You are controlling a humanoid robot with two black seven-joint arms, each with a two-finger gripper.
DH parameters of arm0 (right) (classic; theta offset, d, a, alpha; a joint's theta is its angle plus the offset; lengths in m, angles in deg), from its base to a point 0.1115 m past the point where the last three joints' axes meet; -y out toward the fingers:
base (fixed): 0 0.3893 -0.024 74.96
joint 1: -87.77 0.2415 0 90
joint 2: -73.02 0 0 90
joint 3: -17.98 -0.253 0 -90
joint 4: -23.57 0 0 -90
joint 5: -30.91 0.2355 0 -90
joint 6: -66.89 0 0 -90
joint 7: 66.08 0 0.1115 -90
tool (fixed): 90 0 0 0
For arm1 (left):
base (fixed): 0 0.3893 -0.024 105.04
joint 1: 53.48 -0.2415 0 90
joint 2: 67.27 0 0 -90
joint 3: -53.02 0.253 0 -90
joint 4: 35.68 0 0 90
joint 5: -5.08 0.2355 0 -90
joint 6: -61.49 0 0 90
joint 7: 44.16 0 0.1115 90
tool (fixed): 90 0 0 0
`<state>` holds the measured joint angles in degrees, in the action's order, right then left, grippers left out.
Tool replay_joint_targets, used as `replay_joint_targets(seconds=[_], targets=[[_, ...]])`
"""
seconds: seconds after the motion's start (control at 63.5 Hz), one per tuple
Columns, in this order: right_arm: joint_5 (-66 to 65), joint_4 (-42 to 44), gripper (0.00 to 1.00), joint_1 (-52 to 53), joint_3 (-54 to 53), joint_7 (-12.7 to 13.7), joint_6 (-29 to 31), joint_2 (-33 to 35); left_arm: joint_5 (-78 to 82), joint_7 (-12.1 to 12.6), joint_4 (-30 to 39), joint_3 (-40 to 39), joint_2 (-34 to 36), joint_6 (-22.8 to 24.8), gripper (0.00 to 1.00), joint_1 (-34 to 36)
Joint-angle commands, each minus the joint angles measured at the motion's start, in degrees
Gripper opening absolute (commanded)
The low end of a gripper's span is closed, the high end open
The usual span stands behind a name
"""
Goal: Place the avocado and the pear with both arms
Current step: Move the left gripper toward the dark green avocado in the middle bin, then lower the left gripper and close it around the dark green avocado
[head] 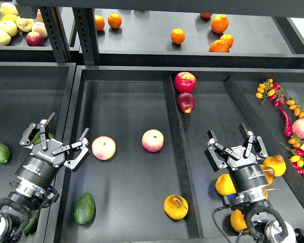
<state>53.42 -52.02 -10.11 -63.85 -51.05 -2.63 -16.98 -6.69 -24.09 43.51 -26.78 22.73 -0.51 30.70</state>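
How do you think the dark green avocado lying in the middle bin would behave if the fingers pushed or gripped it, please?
The avocado looks glossy and smooth, so it may slip under a light pinch. Its egg shape lies on its side on the flat bin floor, so a push would probably roll or spin it. It appears firm rather than floppy.

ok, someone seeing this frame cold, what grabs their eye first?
Probably the two black robot arms low in the frame, the left tool and the right tool both spread open and empty over the dark trays. Next, the scattered fruit: two pink-and-cream round peaches mid-tray, a glossy dark green avocado and a squat yellow-orange pear near the front.
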Motion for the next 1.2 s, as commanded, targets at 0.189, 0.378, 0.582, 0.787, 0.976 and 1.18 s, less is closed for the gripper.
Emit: replay_joint_targets(seconds=[0.189, 0.378, 0.582, 0.787, 0.976, 1.18], targets=[[0.0, 0.0, 1.00, 0.0, 0.0, 0.0, 0.0, 0.0, 0.1, 0.6, -1.1, 0.5, 0.0, 0.0, 1.00, 1.7], [0.0, 0.0, 1.00, 0.0, 0.2, 0.0, 0.0, 0.0, 1.6, 5.3, -2.8, 1.1, 1.7, 0.0, 1.00, 7.5], [0.0, 0.0, 1.00, 0.0, 0.3, 0.0, 0.0, 0.0, 4.6, 7.9, -4.0, 5.9, 11.6, 0.0, 1.00, 12.0], [0.0, 0.0, 1.00, 0.0, 0.4, 0.0, 0.0, 0.0, 6.8, 7.9, -4.2, 14.0, 18.9, 0.0, 1.00, 17.3], [0.0, 0.0, 1.00, 0.1, 0.7, 0.0, -0.1, 0.0, 12.7, 7.9, -6.4, 22.6, 22.6, 0.0, 1.00, 23.3], [0.0, 0.0, 1.00, 1.1, 0.1, 0.0, -0.3, 0.0, 17.0, 7.9, -8.1, 38.8, 28.9, 0.0, 1.00, 34.2]])
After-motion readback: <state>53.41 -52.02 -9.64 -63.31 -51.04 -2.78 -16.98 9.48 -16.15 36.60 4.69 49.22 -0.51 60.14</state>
